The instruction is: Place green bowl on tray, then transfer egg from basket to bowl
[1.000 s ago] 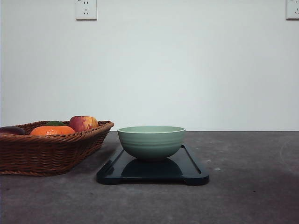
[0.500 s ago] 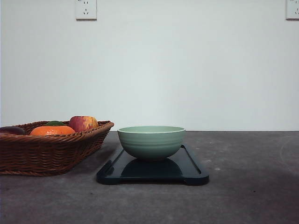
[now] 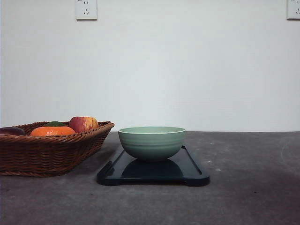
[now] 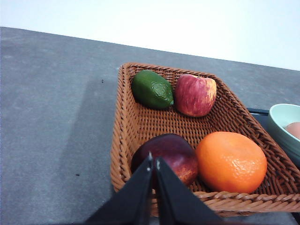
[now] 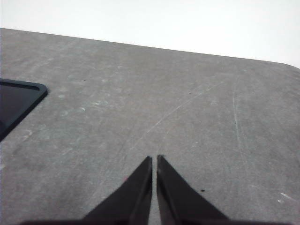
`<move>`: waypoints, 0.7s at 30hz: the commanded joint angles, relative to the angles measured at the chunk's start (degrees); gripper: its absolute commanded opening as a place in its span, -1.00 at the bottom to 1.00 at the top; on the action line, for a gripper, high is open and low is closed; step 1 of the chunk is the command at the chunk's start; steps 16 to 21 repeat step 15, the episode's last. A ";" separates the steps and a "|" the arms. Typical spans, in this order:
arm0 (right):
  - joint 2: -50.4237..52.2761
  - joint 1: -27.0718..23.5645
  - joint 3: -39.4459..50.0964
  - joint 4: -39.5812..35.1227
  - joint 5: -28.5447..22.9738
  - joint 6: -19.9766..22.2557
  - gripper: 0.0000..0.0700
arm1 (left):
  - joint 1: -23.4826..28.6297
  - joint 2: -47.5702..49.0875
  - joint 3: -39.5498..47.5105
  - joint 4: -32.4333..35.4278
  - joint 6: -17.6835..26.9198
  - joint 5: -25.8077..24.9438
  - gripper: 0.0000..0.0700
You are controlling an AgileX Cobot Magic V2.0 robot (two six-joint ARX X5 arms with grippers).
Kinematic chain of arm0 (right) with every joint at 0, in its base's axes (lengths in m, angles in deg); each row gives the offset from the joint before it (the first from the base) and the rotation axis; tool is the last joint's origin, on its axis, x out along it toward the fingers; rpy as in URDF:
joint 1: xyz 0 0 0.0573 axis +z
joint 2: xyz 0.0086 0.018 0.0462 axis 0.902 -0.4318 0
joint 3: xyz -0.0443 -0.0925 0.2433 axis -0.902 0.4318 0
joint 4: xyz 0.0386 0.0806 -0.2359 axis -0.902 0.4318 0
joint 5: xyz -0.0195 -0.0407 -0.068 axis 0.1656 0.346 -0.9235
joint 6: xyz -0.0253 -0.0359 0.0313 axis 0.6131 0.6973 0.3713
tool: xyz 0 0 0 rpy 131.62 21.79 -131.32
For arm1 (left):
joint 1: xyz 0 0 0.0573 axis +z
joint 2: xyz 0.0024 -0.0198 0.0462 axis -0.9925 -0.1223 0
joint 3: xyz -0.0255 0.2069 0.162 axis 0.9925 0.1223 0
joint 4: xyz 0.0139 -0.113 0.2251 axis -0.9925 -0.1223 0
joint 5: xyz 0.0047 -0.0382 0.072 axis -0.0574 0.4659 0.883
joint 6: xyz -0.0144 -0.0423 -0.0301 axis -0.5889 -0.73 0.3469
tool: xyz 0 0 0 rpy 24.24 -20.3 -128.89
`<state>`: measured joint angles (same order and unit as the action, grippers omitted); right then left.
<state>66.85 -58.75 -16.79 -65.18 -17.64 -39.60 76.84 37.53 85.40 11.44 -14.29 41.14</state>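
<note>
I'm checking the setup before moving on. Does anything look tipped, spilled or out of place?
Nothing stands out. The green bowl sits upright on the tray, with what looks like the egg inside. The fruit lies inside the basket, and both the left tool and right tool are shut and empty.

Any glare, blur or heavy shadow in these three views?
Front view: sharp, soft even light, green bowl mirrored in the glossy tray. Left wrist view: sharp, with a soft sheen on the orange. Right wrist view: table clear, scratches visible.
</note>
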 commanded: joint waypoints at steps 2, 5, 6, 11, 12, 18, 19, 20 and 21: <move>0.09 0.09 0.22 -0.22 0.00 0.22 -0.97 | 0.00 0.04 0.96 0.90 0.02 0.17 -1.00; 0.09 0.09 0.22 -0.22 0.00 0.22 -0.97 | 0.00 0.04 0.96 0.90 0.02 0.17 -1.00; 0.09 0.09 0.22 -0.22 0.00 0.22 -0.97 | 0.00 0.04 0.96 0.90 0.02 0.17 -1.00; 0.09 0.09 0.22 -0.22 0.00 0.22 -0.97 | 0.00 0.04 0.96 0.90 0.00 0.17 -1.00; 0.09 0.09 0.22 -0.22 0.00 0.22 -0.97 | 0.00 0.04 0.96 0.90 0.02 0.17 -1.00; 0.09 0.09 0.22 -0.22 0.00 0.22 -0.97 | 0.00 0.04 0.96 0.90 0.00 0.17 -1.00; 0.09 0.09 0.22 -0.22 0.00 0.22 -0.97 | 0.00 0.04 0.96 0.90 0.00 0.17 -1.00; 0.09 0.09 0.22 -0.22 0.00 0.22 -0.97 | 0.00 0.04 0.96 0.90 0.00 0.17 -1.00; 0.09 0.09 0.22 -0.22 0.00 0.22 -0.97 | 0.00 0.04 0.96 0.90 0.00 0.17 -1.00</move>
